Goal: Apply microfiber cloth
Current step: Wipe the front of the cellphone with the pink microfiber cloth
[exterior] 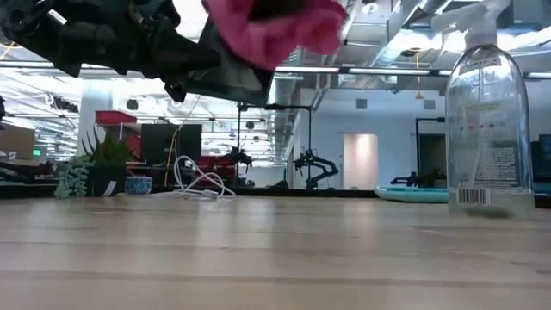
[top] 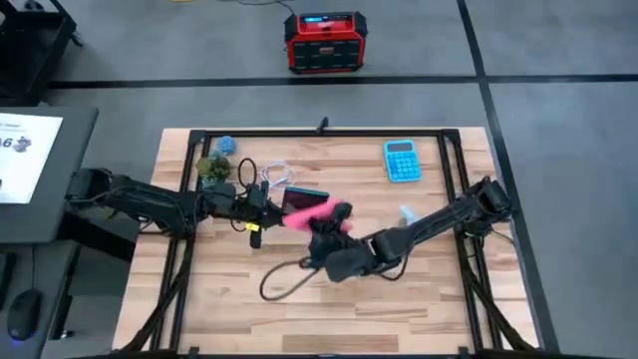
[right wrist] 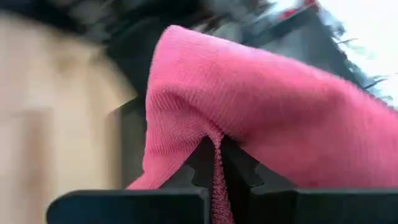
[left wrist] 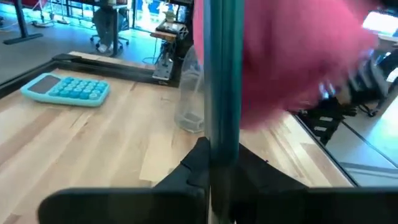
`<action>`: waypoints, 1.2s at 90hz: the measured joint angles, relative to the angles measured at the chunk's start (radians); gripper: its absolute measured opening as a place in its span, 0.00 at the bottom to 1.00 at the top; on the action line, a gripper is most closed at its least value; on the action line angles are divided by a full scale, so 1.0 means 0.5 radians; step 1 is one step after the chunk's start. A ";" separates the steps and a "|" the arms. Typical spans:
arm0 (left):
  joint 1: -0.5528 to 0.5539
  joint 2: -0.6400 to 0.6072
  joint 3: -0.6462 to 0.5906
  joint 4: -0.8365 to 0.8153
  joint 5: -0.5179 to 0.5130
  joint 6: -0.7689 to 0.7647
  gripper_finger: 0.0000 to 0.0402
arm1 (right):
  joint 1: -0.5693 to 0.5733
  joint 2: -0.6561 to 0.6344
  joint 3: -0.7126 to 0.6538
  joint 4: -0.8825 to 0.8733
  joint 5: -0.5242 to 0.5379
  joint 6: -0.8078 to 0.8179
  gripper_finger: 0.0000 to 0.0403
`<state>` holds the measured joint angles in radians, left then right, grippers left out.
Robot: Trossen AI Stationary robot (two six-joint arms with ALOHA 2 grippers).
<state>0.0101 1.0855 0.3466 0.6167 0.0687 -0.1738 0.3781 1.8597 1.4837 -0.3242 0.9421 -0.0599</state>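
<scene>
Pinching the microfiber cloth (right wrist: 273, 118), the right fingers (right wrist: 205, 165) press it against the left-held phone (left wrist: 222, 87).

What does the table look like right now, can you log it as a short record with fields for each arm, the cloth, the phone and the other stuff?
left gripper: shut on the phone's edge, holding it off the table
right gripper: shut on the pink cloth
pink cloth: raised, pressed against the phone
phone: dark, held on edge at table centre
calculator: blue, far right of the table
spray bottle: clear, upright
cable: loop near the back
</scene>
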 joint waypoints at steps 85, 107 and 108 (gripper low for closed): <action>0.002 0.000 0.000 0.002 -0.022 -0.011 0.03 | -0.083 -0.019 -0.002 0.141 -0.312 0.152 0.00; 0.001 0.000 0.000 0.001 -0.033 -0.012 0.03 | -0.083 -0.013 0.000 0.927 0.480 -0.438 0.00; 0.001 0.000 0.001 0.001 -0.033 -0.013 0.03 | -0.084 -0.013 0.000 0.949 0.485 -0.462 0.00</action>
<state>0.0109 1.0855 0.3468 0.6170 0.0522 -0.1801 0.3363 1.8534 1.4837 0.1503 1.1845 -0.2908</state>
